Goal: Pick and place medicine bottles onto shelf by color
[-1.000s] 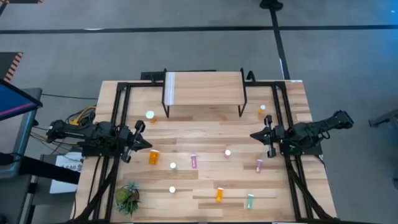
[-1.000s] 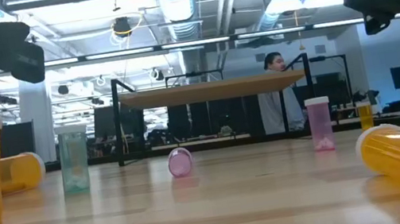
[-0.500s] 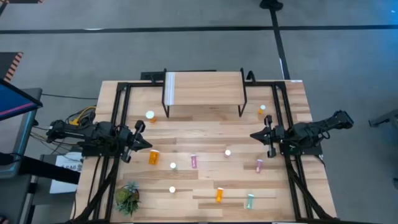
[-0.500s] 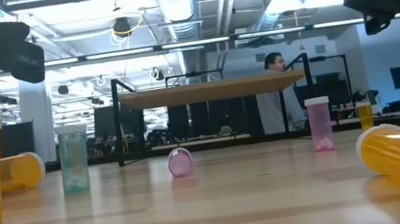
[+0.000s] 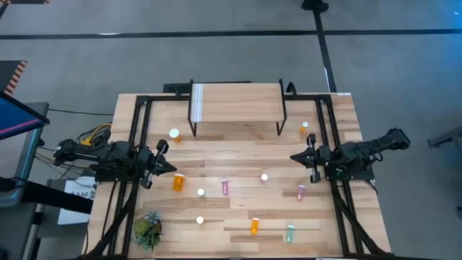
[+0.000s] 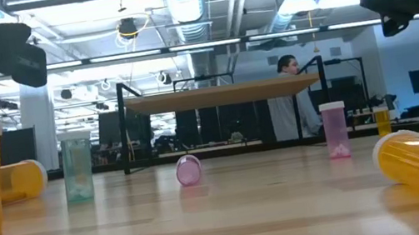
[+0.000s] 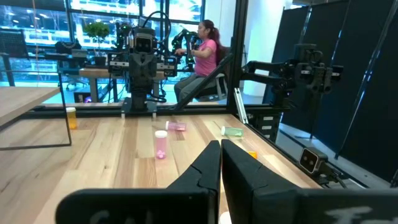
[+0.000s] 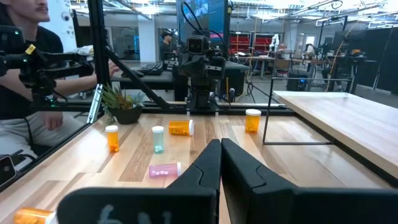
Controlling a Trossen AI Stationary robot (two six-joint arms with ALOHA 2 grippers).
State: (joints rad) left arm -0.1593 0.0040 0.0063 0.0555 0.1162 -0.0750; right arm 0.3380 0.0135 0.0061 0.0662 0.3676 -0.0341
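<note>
Our left gripper (image 5: 172,168) and right gripper (image 5: 294,157) both hover with fingers pressed together, holding nothing. The translucent orange pill bottle with a white cap (image 5: 178,181) lies just beside the left gripper, its long axis toward the light-wood, black-legged shelf (image 5: 238,101). We judge the left arm nearer.

Potted plant (image 5: 148,230) on table (image 5: 238,148)

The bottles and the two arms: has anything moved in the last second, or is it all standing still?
Nothing visibly changed. The left gripper and right gripper stay shut and empty at the table's sides, the shelf is still bare, and the bottles, like the orange one, lie where they were.
</note>
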